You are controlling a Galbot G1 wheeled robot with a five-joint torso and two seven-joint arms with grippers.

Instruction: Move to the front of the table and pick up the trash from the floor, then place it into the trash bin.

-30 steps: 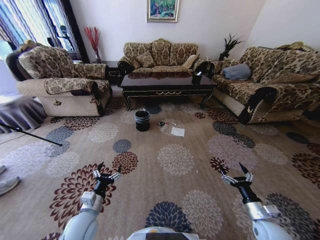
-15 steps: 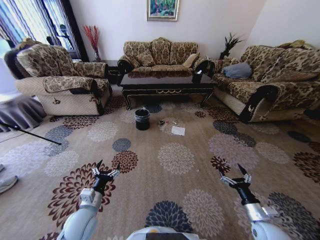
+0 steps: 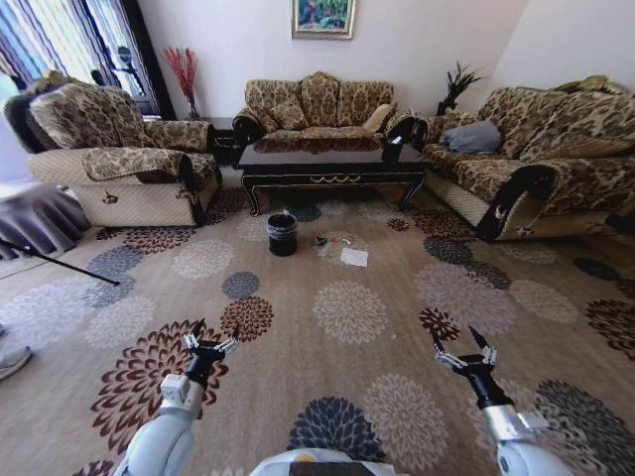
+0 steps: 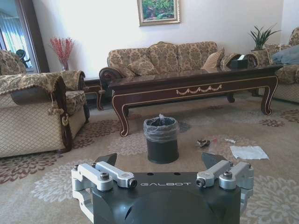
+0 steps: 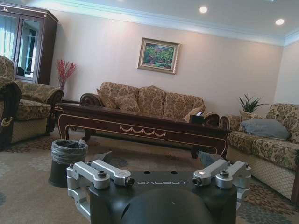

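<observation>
The dark glossy table [image 3: 332, 165] stands across the room before the back sofa. On the carpet in front of it sits the black trash bin [image 3: 282, 236] with a clear liner. To its right lies the trash: a dark wad [image 3: 320, 241] and a flat white paper sheet [image 3: 353, 258]. The left wrist view shows the bin [image 4: 161, 139], the wad [image 4: 203, 143], a white scrap [image 4: 230, 140] and the sheet [image 4: 248, 152]. My left gripper [image 3: 215, 333] and right gripper [image 3: 453, 339] hang open and empty over the near carpet, far from the trash. The right wrist view shows the bin [image 5: 67, 161] and table [image 5: 140, 126].
An armchair [image 3: 119, 159] stands at the left, a sofa [image 3: 317, 107] behind the table and another sofa [image 3: 536, 164] along the right. A thin dark rod [image 3: 60, 263] lies on the floor at the left, near a shoe [image 3: 10, 362]. Patterned carpet stretches open between me and the bin.
The whole head view has shifted slightly, so the camera has tilted down a little. Both arms hold the same pose, grippers open. The trash and bin lie where they were.
</observation>
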